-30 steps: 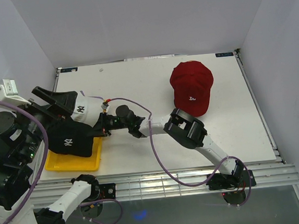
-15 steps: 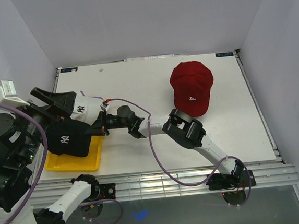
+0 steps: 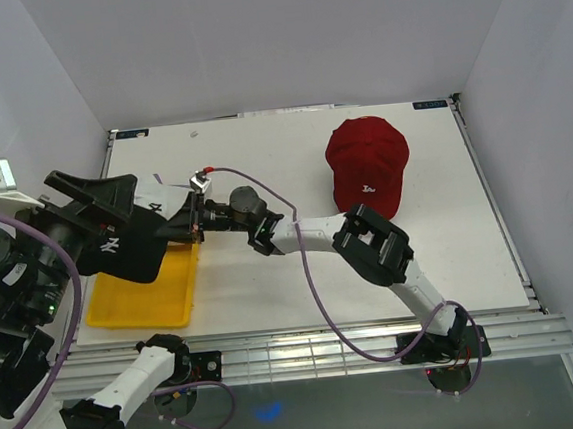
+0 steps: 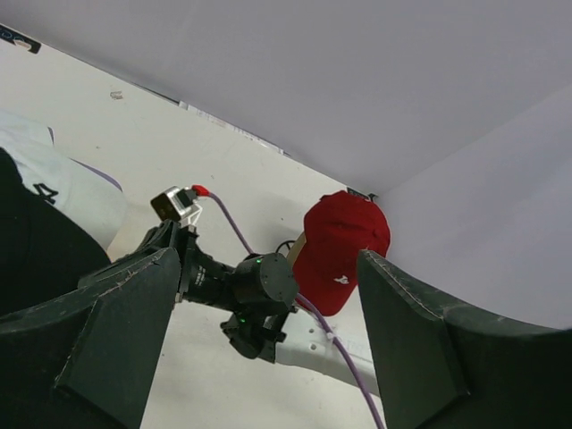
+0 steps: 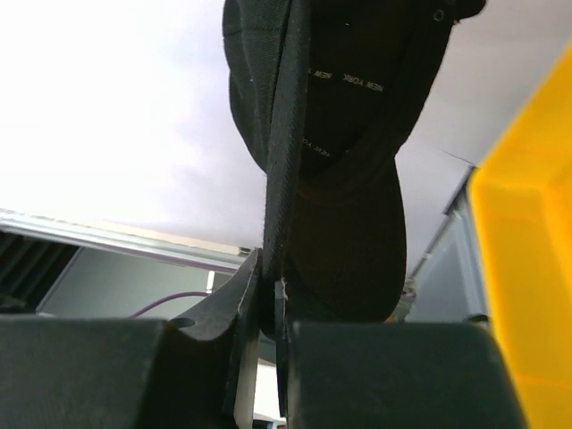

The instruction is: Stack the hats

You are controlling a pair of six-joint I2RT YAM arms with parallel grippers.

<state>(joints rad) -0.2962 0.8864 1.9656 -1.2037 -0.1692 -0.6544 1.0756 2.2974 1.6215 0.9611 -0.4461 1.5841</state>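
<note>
Top view high, looking down over the whole worktop [image 3: 450, 250], left wrist view facing the red cap [image 4: 344, 250] from well off, shared with top, right wrist view tight under black cap [image 5: 349, 134].

right gripper [image 5: 271, 288] pinched tight on black cap [image 5: 353, 134] edge, cap's inside facing camera, NEW YORK tape legible, yellow tray [image 5: 527, 268] at right

The white worktop [image 3: 291, 154] carries a red cap [image 3: 368, 167] lying toward its far right. A yellow tray [image 3: 148, 292] sits at the near left edge. A white cap [image 4: 63, 192] rests just behind the tray, partly hidden.
</note>
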